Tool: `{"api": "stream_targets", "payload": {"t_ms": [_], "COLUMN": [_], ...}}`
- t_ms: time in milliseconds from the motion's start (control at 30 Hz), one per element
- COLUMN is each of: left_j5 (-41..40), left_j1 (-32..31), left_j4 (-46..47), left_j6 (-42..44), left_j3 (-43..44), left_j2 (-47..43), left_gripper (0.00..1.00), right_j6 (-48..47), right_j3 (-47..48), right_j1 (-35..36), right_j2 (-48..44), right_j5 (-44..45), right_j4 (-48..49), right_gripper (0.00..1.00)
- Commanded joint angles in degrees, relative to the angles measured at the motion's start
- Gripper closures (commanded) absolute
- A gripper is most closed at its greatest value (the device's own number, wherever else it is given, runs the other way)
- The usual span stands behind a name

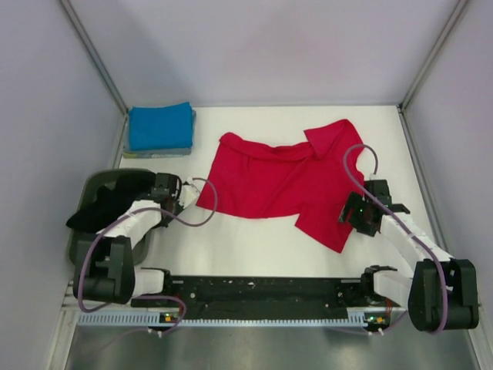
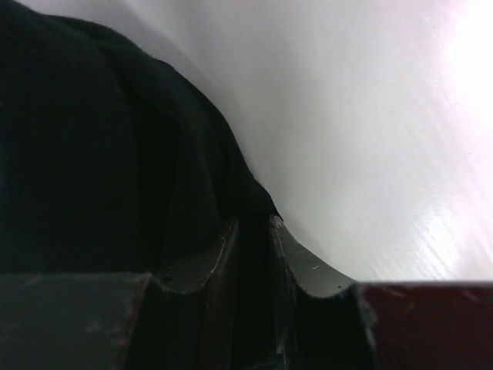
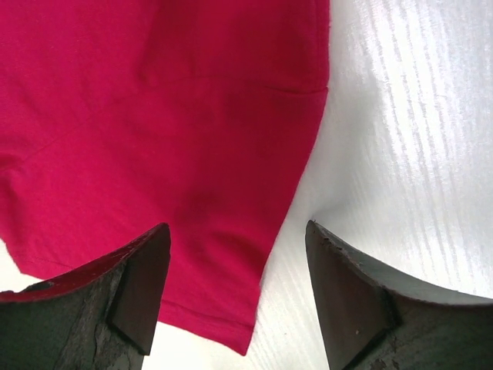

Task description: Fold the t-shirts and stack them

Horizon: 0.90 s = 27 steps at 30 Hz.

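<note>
A red t-shirt (image 1: 269,181) lies spread and rumpled in the middle of the white table. My right gripper (image 1: 351,219) is open over its near right corner; in the right wrist view the red cloth (image 3: 177,116) and its hem run between the spread fingers of my gripper (image 3: 237,231), which hold nothing. A folded blue t-shirt (image 1: 160,127) lies at the back left. A black t-shirt (image 1: 104,202) sits bunched in the tub at the left. My left gripper (image 1: 174,191) is at the tub's right side, its jaws (image 2: 254,230) slightly open at the edge of the black cloth (image 2: 100,154).
The dark grey-green tub (image 1: 81,243) stands at the left edge beside the left arm. Pale walls close in the table on the left, right and back. Purple cables loop from both wrists. Bare white table (image 1: 254,247) lies between the red shirt and the arm bases.
</note>
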Motion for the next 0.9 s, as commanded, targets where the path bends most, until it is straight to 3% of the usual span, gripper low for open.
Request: {"api": "stream_targets", "payload": {"t_ms": [0, 133, 233, 333, 367, 400, 467, 567, 867], "left_j5": [-2.8, 16.3, 23.2, 19.0, 16.8, 15.5, 12.9, 9.5, 10.9], "left_j1": [2.4, -3.3, -8.9, -12.9, -13.6, -13.9, -14.2, -14.7, -17.0], "left_j4": [2.5, -4.5, -4.0, 0.0, 2.2, 3.5, 5.5, 7.9, 12.9], "left_j6": [3.6, 5.1, 8.5, 10.0, 11.1, 12.7, 15.0, 16.5, 18.0], "left_j3": [2.7, 5.9, 5.0, 4.7, 4.7, 4.8, 5.3, 7.0, 7.4], "left_j2": [-0.8, -6.4, -9.2, -4.4, -2.6, -0.3, 4.1, 9.3, 14.7], "left_gripper": [0.7, 0.53, 0.33, 0.27, 0.25, 0.23, 0.22, 0.22, 0.25], "right_j6": [2.1, 3.5, 4.7, 4.8, 4.6, 4.4, 4.3, 4.0, 0.5], "right_j3": [0.0, -0.1, -0.3, -0.1, 0.2, 0.5, 1.0, 1.9, 8.5], "right_j1": [2.3, 5.3, 6.9, 7.8, 7.9, 7.8, 7.9, 7.7, 7.0], "right_j2": [0.4, 1.7, 4.0, 7.4, 8.6, 9.7, 10.6, 9.3, -2.0], "right_j5": [0.3, 3.6, 5.3, 4.3, 4.1, 3.5, 3.5, 4.0, 4.9], "right_j4": [2.5, 2.4, 2.5, 3.2, 3.3, 3.5, 3.6, 3.5, -2.9], "right_gripper": [0.31, 0.31, 0.31, 0.33, 0.39, 0.46, 0.7, 0.99, 1.0]}}
